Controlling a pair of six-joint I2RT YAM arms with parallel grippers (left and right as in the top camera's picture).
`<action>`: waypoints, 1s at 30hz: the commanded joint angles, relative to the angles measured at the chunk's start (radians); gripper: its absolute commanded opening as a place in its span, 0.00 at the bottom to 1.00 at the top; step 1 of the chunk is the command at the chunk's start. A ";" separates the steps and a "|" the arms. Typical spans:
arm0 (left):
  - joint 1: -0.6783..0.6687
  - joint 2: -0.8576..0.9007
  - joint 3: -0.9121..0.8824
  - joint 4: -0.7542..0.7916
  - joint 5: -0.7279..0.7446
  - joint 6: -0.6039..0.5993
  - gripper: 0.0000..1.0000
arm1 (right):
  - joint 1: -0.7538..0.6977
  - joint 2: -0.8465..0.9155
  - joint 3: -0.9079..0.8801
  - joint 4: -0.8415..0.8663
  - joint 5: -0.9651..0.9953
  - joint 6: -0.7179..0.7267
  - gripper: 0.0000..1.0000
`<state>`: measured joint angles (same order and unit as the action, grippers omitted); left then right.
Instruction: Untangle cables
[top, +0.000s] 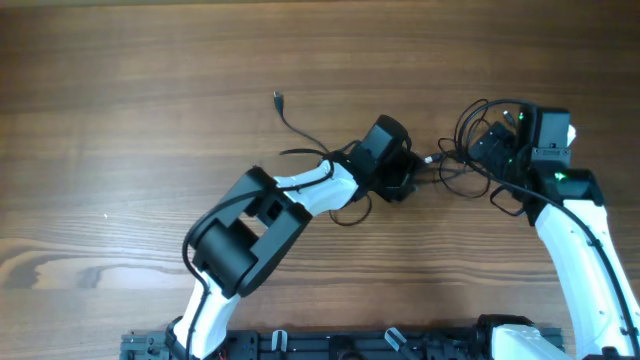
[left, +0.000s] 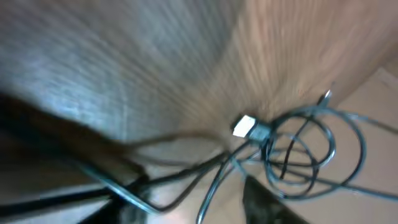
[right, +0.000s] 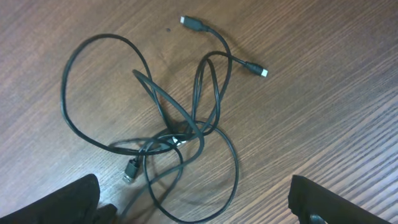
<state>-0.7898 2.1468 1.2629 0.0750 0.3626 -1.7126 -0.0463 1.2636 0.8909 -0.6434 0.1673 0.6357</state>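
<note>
The thin black cables lie in a knotted bundle at centre right, and one cord end trails off to the upper left. In the right wrist view the knot sits amid loose loops with small plug ends. My right gripper hovers open above the bundle, a loop lying between its fingers. My left gripper is at the bundle's left edge. Its view is blurred: the left gripper has its fingers apart, with cord strands running between them and a white plug just beyond.
Wooden table all around. The left arm stretches from the front edge to the centre; the right arm comes up along the right side. Thicker arm wires hang beside both wrists.
</note>
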 joint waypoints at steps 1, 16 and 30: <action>0.007 0.045 0.000 -0.005 -0.226 0.243 0.13 | 0.000 -0.009 -0.009 -0.002 0.016 0.019 1.00; 0.272 -0.359 0.008 -0.290 -0.428 0.925 0.04 | 0.004 0.105 -0.010 0.130 -0.372 -0.087 0.90; 0.312 -0.509 0.008 -0.371 -0.428 0.976 0.04 | 0.359 0.289 -0.010 0.416 -0.528 -0.599 1.00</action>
<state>-0.4820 1.6585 1.2675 -0.2993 -0.0479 -0.7631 0.2401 1.5257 0.8845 -0.2508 -0.4595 0.2420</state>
